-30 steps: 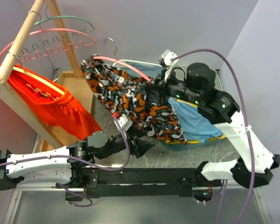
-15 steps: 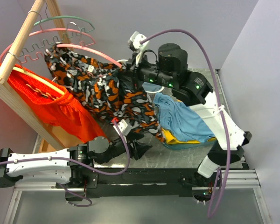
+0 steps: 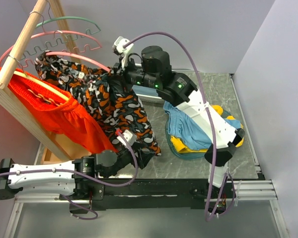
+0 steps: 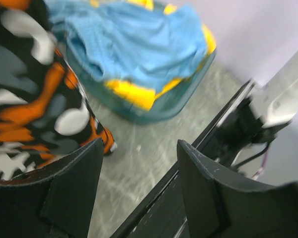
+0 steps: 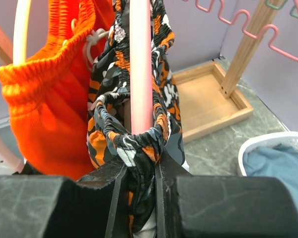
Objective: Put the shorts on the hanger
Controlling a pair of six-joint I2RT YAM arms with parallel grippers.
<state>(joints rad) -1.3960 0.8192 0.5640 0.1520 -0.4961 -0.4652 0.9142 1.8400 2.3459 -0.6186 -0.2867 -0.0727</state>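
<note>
While the printed shorts (image 3: 114, 106) hang from the pink hanger (image 5: 140, 64) up beside the wooden rack (image 3: 25, 37), their weight rests on one narrow pinch: the right gripper (image 5: 140, 171) has its fingers pressed together on the bunched elastic waistband, right where it wraps the hanger's bar. If that fold works loose, the fabric could slide along the smooth bar and drop to the table, since the wrist view shows the waistband spread along the hanger's bar with only its near end pinched in the gripper. The long trailing leg adds a second risk. Its hem hangs down near the left gripper (image 4: 139, 173), whose fingers stand spread with nothing between them, and a careless close there could catch the cloth and drag the shorts off. The bright orange garment (image 3: 64, 116) hangs touching the shorts on the rack side, so a sideways push may tangle the two. The hanger's hook cannot be made out, so whether it has caught the rail is unclear; a release made too soon could bring everything down beside the teal basket (image 4: 154, 111).
</note>
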